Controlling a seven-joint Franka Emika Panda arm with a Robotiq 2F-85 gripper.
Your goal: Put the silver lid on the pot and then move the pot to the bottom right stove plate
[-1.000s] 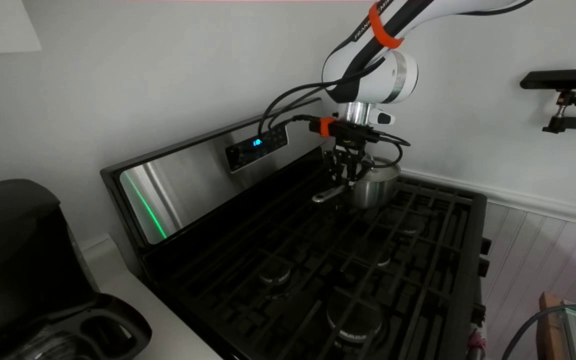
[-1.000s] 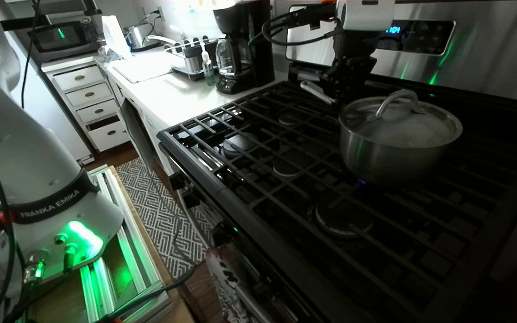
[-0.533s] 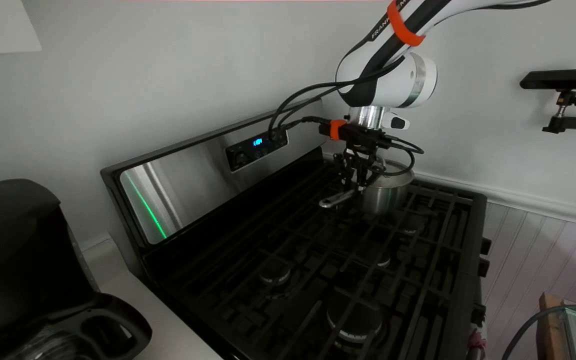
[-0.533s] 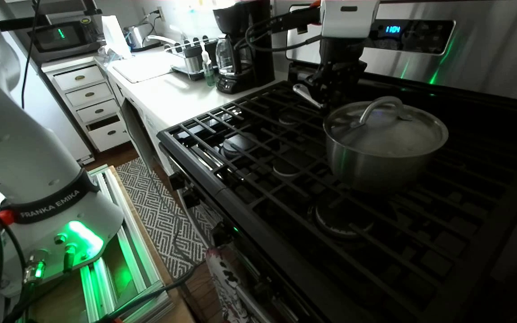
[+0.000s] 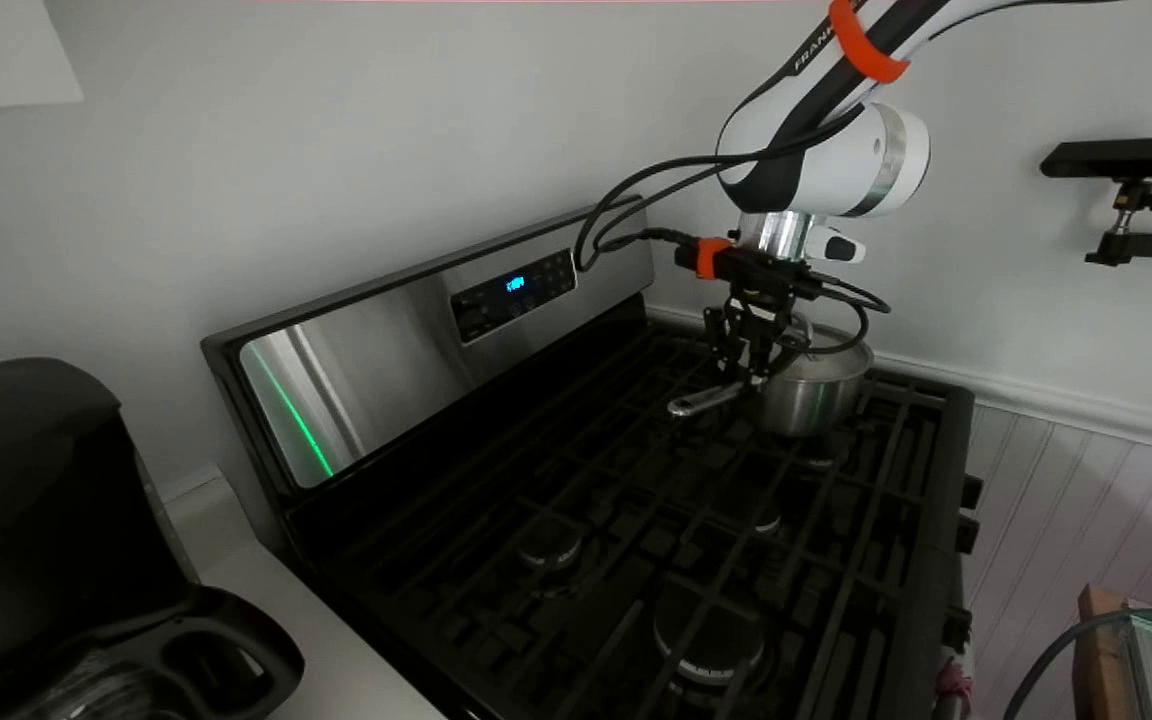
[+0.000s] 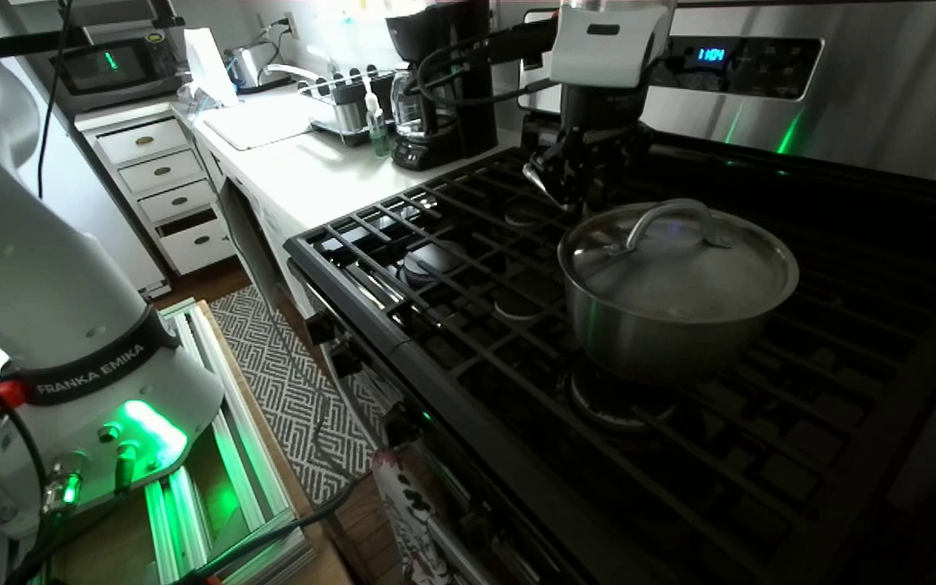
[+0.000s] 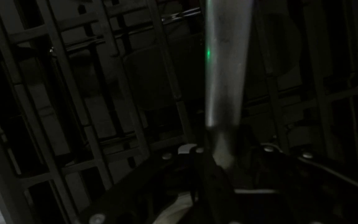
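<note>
The steel pot hangs on my gripper and shows in both exterior views [image 5: 808, 408] [image 6: 663, 345]. The silver lid [image 6: 679, 276] lies on the pot's rim, with an arched metal handle on top; it also shows in an exterior view [image 5: 821, 367]. My gripper [image 5: 758, 380] is shut on the pot's long handle [image 5: 701, 402], close to the pot; the wrist view shows the handle [image 7: 227, 62] running between the fingers [image 7: 225, 147]. The bottom right stove plate [image 6: 618, 406] is partly hidden under the pot. I cannot tell if the pot's base touches the grate.
Other burners lie under the black grate [image 5: 711, 640]. The stove's back panel [image 5: 396, 360] stands behind the arm. A coffee maker [image 6: 444, 89] stands on the counter beyond the stove. A wall [image 5: 1066, 440] is near the stove's right side. A towel [image 6: 411, 512] hangs at the front.
My gripper has carried the pot, with the lid on it, from the back of the stove toward the front, bringing it over the edge of the bottom right stove plate. The grip is unchanged.
</note>
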